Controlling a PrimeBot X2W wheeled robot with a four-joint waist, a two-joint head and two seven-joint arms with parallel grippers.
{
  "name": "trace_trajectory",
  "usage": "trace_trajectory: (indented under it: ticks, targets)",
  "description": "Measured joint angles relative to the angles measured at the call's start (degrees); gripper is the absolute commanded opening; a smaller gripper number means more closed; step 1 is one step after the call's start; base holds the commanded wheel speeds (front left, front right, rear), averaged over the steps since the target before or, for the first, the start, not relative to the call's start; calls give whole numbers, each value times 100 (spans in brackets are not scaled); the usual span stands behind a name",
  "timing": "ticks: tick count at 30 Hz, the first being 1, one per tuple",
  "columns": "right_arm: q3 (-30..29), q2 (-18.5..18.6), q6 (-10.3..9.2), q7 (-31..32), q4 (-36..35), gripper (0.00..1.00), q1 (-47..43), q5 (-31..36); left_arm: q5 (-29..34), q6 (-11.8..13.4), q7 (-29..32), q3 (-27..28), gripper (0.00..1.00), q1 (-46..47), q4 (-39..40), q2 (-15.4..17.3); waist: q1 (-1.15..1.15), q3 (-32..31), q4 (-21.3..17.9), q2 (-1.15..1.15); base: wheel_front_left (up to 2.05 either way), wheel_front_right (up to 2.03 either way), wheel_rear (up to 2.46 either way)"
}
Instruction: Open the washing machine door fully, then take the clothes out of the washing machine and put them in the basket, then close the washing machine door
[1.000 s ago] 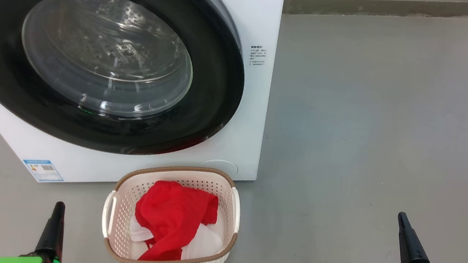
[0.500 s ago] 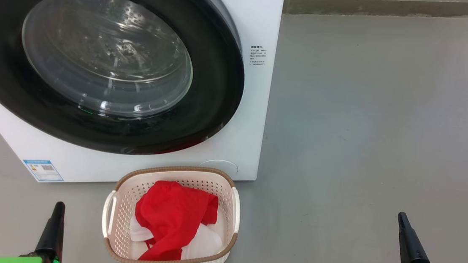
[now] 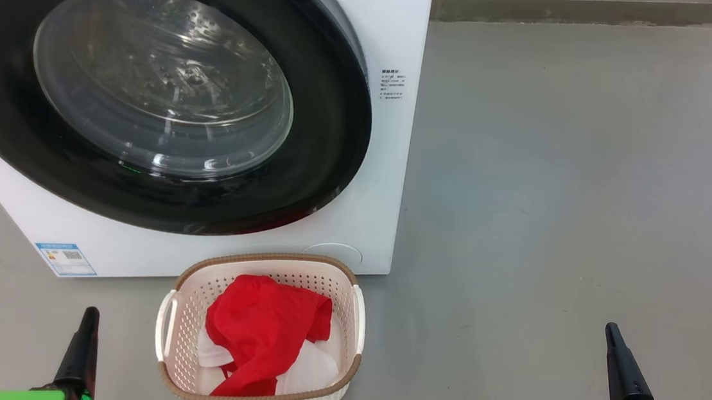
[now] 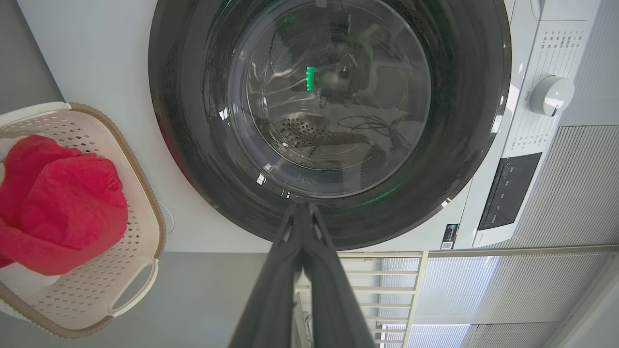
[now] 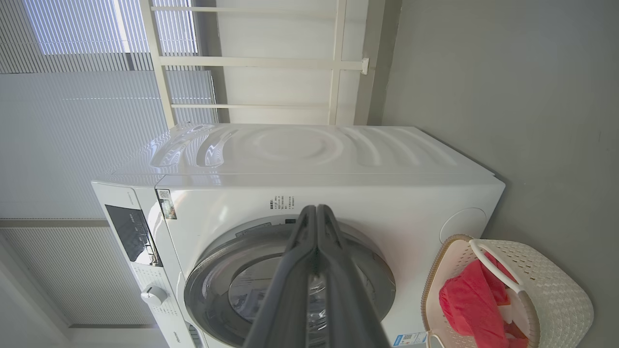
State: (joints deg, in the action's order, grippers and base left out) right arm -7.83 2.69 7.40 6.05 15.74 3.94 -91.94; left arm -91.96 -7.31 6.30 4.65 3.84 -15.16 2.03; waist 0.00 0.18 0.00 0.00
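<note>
Nearest, the left pincer [image 3: 88, 317] hovers low to the left of the basket [image 3: 264, 256], on its near side, its two dark fingers pressed together and holding nothing. The right pincer [image 3: 612, 333] is well apart to the basket's right, likewise pressed together and empty. The basket stands upright on the grey floor [image 3: 555, 211], between the two pincers though much closer to the left one. Inside it lie the clothes [image 3: 261, 327]: a red garment heaped over white fabric, filling most of the basket and reaching up near its brown rim. Just behind the basket rises the washing machine [image 3: 383, 183], its white front facing the robot, with a small blue label [image 3: 65, 259] low on it, behind and left of the basket. Above and behind the basket, the washing machine door [image 3: 333, 127] lies shut against that front. Its wide black rim rings the clear glass window [image 3: 160, 80], through which the dimpled steel drum [image 4: 300, 130] shows. Farthest from the basket, white slatted blinds [image 5: 96, 135] stand beyond the machine.
</note>
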Motion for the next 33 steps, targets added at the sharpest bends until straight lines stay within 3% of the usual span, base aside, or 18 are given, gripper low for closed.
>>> trace_trajectory:
  ticks: [33]
  targets:
    - [0,-1,0,0,0,0,0,0,0,0,1,1,0,1,0,-1,0,0,0,0,0,0,0]
